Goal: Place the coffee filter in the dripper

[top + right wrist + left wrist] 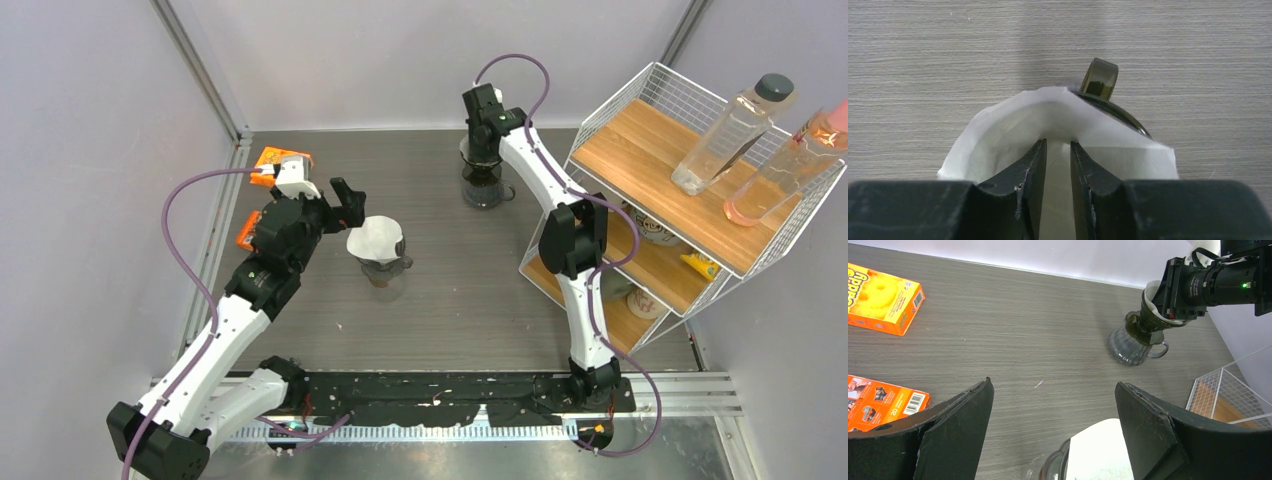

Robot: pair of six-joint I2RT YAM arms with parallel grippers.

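A dark glass dripper (487,186) with a handle (1099,81) stands at the back of the table. A white coffee filter (1013,125) sits opened in its cone. My right gripper (1058,143) reaches down inside this filter, its fingers a narrow gap apart with only the paper's inner wall behind them. From the left wrist view the same dripper (1130,344) and the right gripper (1188,285) are seen from the side. A second white filter (378,240) rests in a clear glass dripper (390,272) mid-table. My left gripper (1054,385) hangs wide open just above and beside it.
Two orange boxes (280,164) (247,231) lie at the left behind the left arm. A wire shelf with wooden boards (640,140) stands at the right, holding two bottles (735,130) (790,165) on top and small items below. Grey walls enclose the table.
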